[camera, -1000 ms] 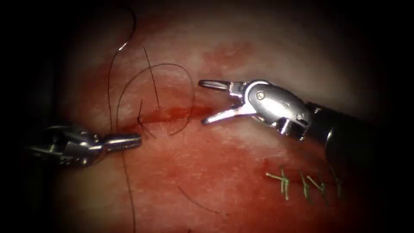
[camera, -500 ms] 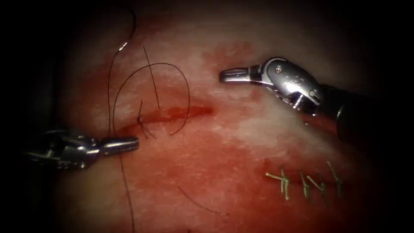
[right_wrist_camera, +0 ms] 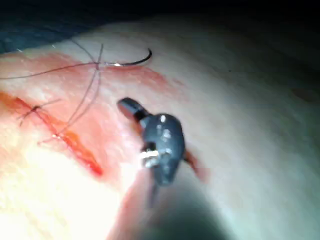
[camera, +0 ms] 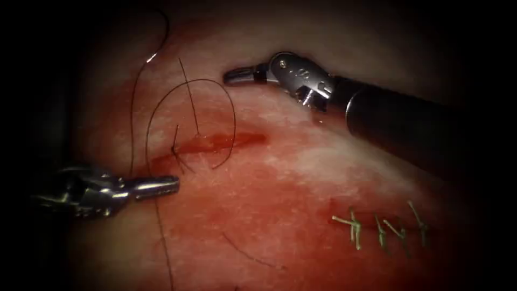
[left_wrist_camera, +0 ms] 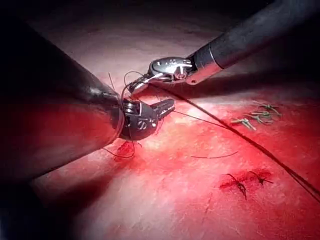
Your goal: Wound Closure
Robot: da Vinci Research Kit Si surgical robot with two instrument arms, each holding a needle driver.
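Note:
The tissue has a short red cut with a knot at its left end. Dark thread loops over the cut, and a long strand runs down past my left tool. That tool's jaws are shut on the strand, just below and left of the cut. My right tool hovers above the cut, jaws shut and holding nothing. The curved needle lies free on the tissue at the upper left, not in it. The right wrist view shows the needle beyond my right tool.
A row of green stitches closes another cut at the lower right. A loose cut end of thread lies on the tissue below the cut. Red fluid covers the tissue around the cut. The right shaft crosses the upper right.
My right tool's jaws were open beside the cut's right end; they shut and the tool rose and moved left to above the cut. The left tool shifted slightly down.

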